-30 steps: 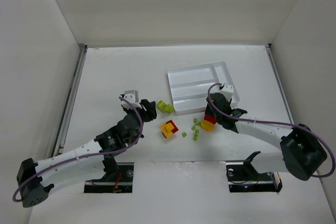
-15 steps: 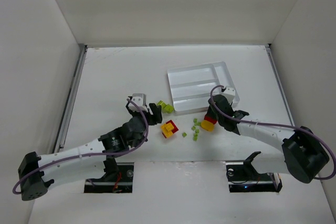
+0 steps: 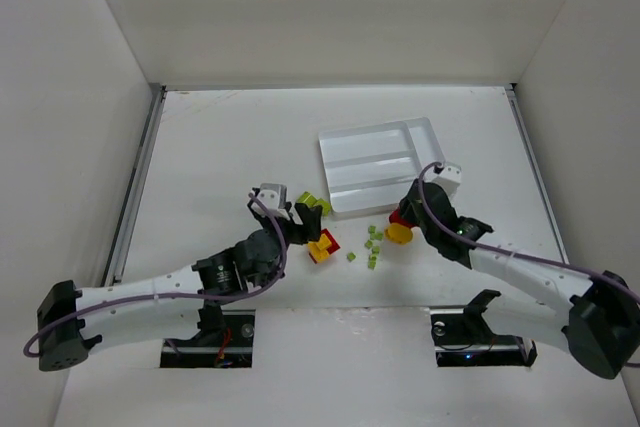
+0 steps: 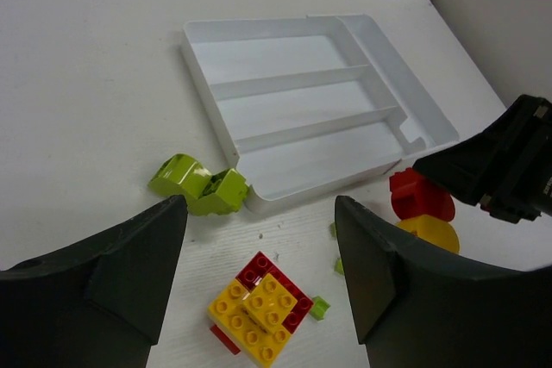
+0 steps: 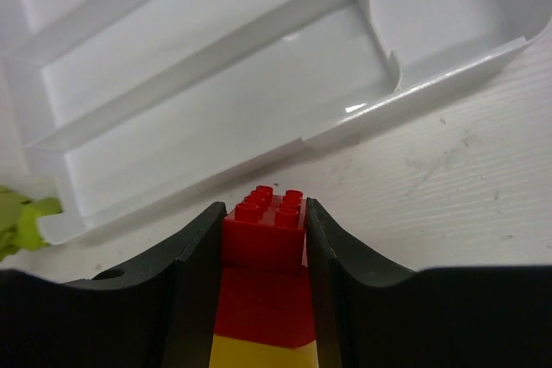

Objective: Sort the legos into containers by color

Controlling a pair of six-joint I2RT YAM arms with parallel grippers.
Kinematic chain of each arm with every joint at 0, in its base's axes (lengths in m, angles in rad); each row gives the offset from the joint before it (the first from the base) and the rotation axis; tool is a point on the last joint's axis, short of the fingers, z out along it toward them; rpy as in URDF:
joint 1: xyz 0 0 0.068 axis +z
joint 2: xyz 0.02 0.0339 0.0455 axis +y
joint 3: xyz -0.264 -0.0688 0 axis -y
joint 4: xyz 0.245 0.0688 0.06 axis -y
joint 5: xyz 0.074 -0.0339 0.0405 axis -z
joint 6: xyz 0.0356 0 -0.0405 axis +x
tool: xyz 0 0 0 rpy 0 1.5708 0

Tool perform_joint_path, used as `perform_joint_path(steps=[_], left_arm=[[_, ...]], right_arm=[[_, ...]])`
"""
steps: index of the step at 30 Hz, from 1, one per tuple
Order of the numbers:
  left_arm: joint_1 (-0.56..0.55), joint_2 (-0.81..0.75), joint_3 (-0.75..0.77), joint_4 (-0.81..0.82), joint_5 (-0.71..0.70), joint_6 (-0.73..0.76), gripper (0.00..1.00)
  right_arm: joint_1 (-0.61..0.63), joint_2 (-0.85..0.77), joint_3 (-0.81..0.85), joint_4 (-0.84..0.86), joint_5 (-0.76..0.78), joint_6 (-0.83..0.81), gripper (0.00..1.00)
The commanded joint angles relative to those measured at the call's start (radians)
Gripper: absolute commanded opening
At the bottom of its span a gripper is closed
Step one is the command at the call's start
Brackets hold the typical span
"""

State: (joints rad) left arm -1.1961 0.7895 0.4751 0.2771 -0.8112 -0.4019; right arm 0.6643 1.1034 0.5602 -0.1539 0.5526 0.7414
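Note:
My right gripper (image 5: 263,217) is shut on a red brick (image 5: 266,234) that has a yellow piece joined below it; the pair shows in the top view (image 3: 400,230) near the white tray's (image 3: 335,209) front edge. My left gripper (image 4: 259,247) is open over a yellow-and-red brick cluster (image 4: 261,306), also in the top view (image 3: 322,244). Two lime green blocks (image 4: 197,184) lie by the tray's near left corner. Tiny lime cubes (image 3: 372,245) lie scattered between the cluster and the right gripper. All the tray's slots (image 4: 297,109) look empty.
White walls enclose the table on three sides. A metal rail (image 3: 135,187) runs along the left edge. The tray (image 5: 172,75) fills the upper part of the right wrist view, just beyond the held brick.
My left gripper moved right, from beside the green blocks to over the yellow-and-red cluster. My right gripper turned slightly, grasping the red-and-yellow piece in its jaws.

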Motion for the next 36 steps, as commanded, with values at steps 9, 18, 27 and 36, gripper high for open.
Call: perform_joint_path(steps=[9, 18, 27, 36], left_arm=[[-0.110, 0.089, 0.063, 0.325, 0.063, 0.100, 0.81], [-0.101, 0.120, 0.095, 0.398, 0.152, 0.017, 0.82], [-0.024, 0.165, 0.200, 0.179, 0.193, -0.222, 0.71], [0.071, 0.221, 0.243, 0.054, 0.282, -0.351, 0.68]], right_arm=[[0.068, -0.063, 0.257, 0.051, -0.118, 0.018, 0.25], [0.076, -0.030, 0.300, 0.116, -0.286, 0.072, 0.25], [0.064, -0.034, 0.313, 0.157, -0.355, 0.107, 0.26], [0.048, -0.031, 0.310, 0.191, -0.385, 0.128, 0.27]])
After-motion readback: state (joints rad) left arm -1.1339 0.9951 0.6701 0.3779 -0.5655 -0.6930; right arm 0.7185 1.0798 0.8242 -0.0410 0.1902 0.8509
